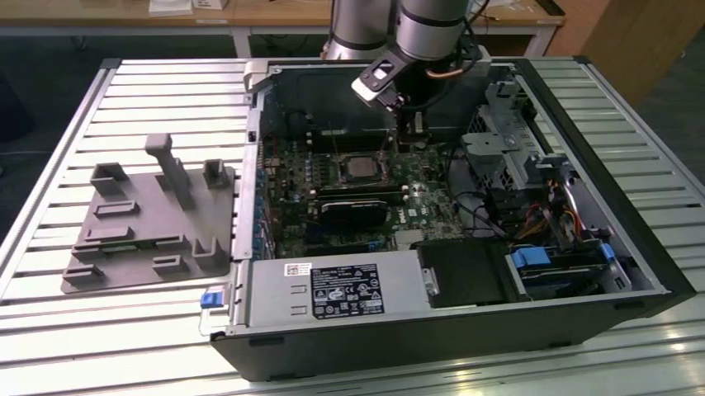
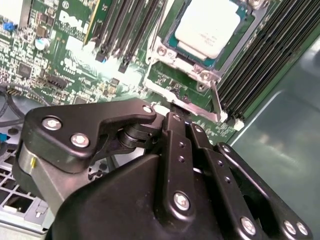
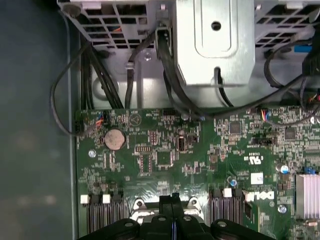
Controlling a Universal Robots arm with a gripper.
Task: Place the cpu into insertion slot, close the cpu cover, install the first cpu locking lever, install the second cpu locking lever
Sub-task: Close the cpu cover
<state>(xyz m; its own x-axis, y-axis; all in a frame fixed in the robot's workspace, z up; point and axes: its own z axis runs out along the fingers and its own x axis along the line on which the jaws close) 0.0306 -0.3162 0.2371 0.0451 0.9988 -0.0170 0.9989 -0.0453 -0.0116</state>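
Note:
The cpu (image 2: 207, 25) lies flat in the insertion slot (image 1: 338, 165) on the green board, its silvery top showing; the exterior view has the cpu (image 1: 361, 167) mid-board. The cpu cover (image 2: 182, 62) lies down around it as a silvery frame. A thin wire locking lever (image 2: 216, 100) runs along the socket's edge. My gripper (image 2: 176, 114) is shut, its black fingertips just off the cover's front tab; I cannot tell if they touch it. In the exterior view the gripper (image 1: 417, 130) hangs to the right of the socket; in the first wrist view the gripper (image 3: 172, 197) points at the board.
A black heatsink module (image 1: 352, 212) sits in front of the socket. Long black memory slots (image 2: 270, 55) flank it. A metal drive cage (image 3: 215, 45) with cables (image 3: 100, 75) stands beyond the board. A grey fixture tray (image 1: 149, 223) lies outside the case.

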